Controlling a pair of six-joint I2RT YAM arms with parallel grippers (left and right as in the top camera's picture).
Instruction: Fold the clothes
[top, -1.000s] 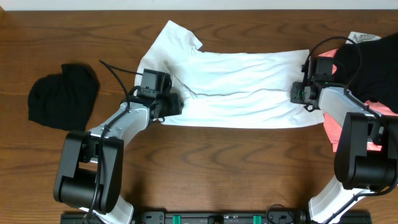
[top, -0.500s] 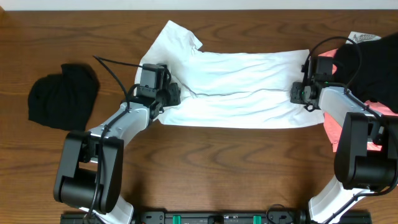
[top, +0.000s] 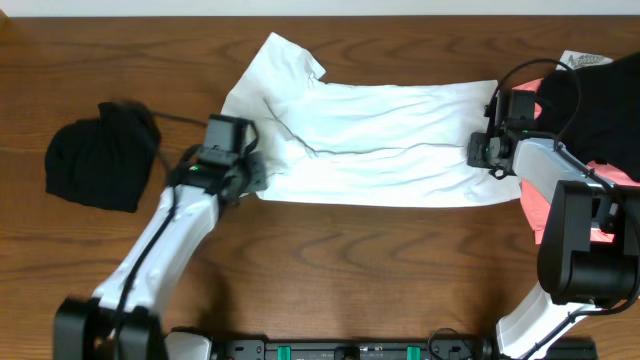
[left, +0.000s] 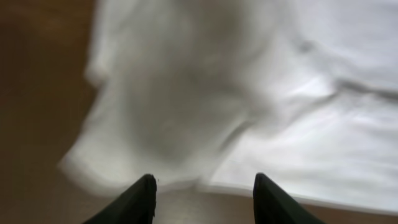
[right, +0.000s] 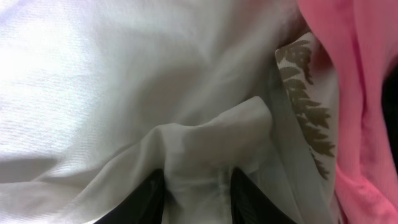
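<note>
Left gripper spread and empty over the white T-shirt's left edge. Right gripper rests part open at its right edge. Shirt lies across table. My worry: a one-sided pull skews the shirt, or drags the coral-pink garment along.

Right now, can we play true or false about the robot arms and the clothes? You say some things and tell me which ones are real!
1. The right gripper is resting part open on the white T-shirt. True.
2. The left gripper is holding the shirt. False: its fingers are apart with nothing between them, just off the shirt's left edge.
3. A black garment lies by itself to the left of the shirt. True.
4. The pink garment is spread over the middle of the shirt. False: it lies past the shirt's right end, partly under a second black garment.
</note>
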